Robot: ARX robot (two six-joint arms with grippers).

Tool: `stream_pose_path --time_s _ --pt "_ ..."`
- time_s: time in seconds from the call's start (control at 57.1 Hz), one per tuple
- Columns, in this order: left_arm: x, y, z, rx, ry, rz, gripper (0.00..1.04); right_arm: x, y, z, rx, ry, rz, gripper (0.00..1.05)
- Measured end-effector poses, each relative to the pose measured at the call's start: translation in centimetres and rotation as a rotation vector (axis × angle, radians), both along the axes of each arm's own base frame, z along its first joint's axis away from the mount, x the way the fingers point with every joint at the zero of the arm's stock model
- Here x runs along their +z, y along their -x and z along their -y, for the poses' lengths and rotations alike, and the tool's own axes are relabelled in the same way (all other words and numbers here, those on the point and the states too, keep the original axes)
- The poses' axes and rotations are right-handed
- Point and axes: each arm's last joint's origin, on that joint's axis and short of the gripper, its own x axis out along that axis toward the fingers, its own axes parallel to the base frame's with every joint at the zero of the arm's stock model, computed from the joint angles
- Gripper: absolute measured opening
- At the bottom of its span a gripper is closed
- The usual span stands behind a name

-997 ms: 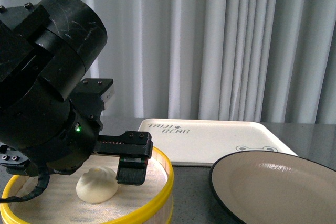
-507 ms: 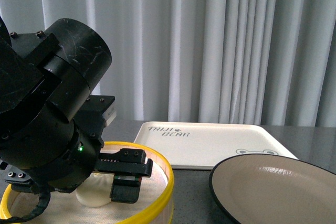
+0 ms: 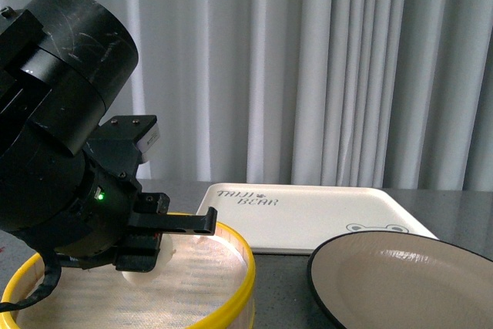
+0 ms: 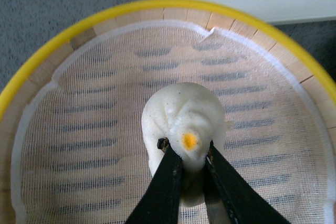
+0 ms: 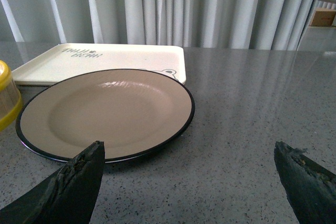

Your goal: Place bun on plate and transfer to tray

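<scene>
My left gripper [image 4: 186, 149] is shut on the cream-white bun [image 4: 181, 116], which has an orange dot on top. It holds the bun inside the yellow-rimmed steamer basket [image 4: 79, 27]. In the front view the bun [image 3: 151, 260] is mostly hidden behind the left gripper [image 3: 146, 248] at the lower left. The beige plate with black rim [image 3: 400, 267] sits at the lower right, and shows in the right wrist view [image 5: 105, 111]. The cream tray [image 3: 308, 209] with grey lettering lies behind it. My right gripper [image 5: 191, 174] is open and empty above the table beside the plate.
The steamer basket [image 3: 231, 287] is lined with white mesh cloth [image 4: 94, 129]. The tray [image 5: 105, 59] touches the plate's far side. The grey speckled table [image 5: 252, 119] stretches to the plate's right. White curtains [image 3: 323, 67] hang behind.
My left arm has risen and tilted since the earlier frames. The bun has come up with the gripper, from low on the basket floor to higher in the basket.
</scene>
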Motion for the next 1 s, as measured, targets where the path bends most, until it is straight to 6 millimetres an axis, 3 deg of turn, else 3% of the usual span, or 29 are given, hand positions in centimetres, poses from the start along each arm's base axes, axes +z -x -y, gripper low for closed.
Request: stream_pose_path --time_s 0.158,0.367,0.7,0.997 --pt "2.0 0.6 1.7 -0.153 0.069 0.156 0.05 0.0 0.0 0.0 0.000 0.000 0.000 0.96" --pt "3.6 1.6 8.1 -0.476 0.091 0.260 0.05 0.0 0.0 0.0 0.000 0.000 0.000 0.96" --pt "2.0 0.3 16.3 -0.632 -0.027 0.109 0.05 0.0 0.0 0.0 0.000 0.000 0.000 0.96" --pt "-0.2 -0.9 20.0 -0.600 -0.094 -0.060 0.05 0.0 0.0 0.0 0.000 0.000 0.000 0.96"
